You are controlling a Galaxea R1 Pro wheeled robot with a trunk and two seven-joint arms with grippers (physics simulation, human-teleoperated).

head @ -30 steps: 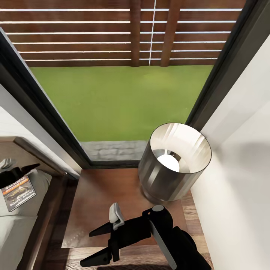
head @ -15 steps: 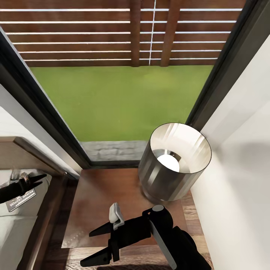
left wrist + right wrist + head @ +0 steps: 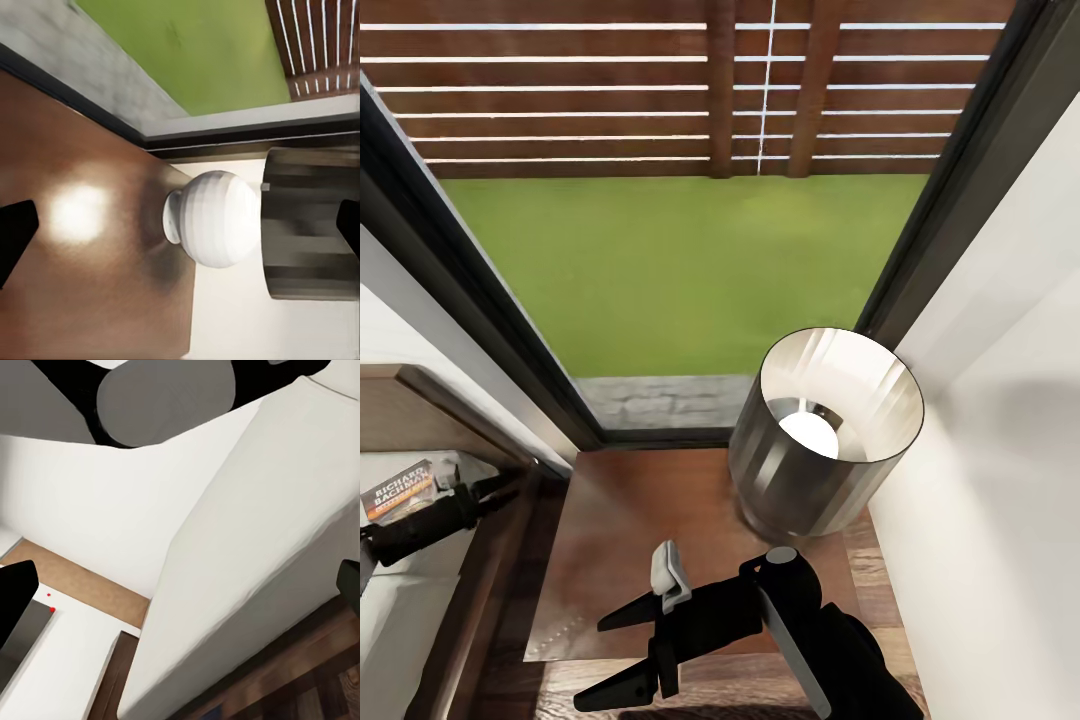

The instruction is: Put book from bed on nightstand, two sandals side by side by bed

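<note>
Head view: dark book (image 3: 398, 490) reads "RICHARD BACHMAN".

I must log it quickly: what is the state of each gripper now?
Left gripper: open, nothing between its fingertips; the book is right beside it.
Right gripper: open and empty, over the nightstand.

It was a home bedroom: a pale-mattressed wooden bed (image 3: 400, 600), dark wooden nightstand (image 3: 650, 530) and black-shaded lamp (image 3: 825, 430) showed it.
</note>
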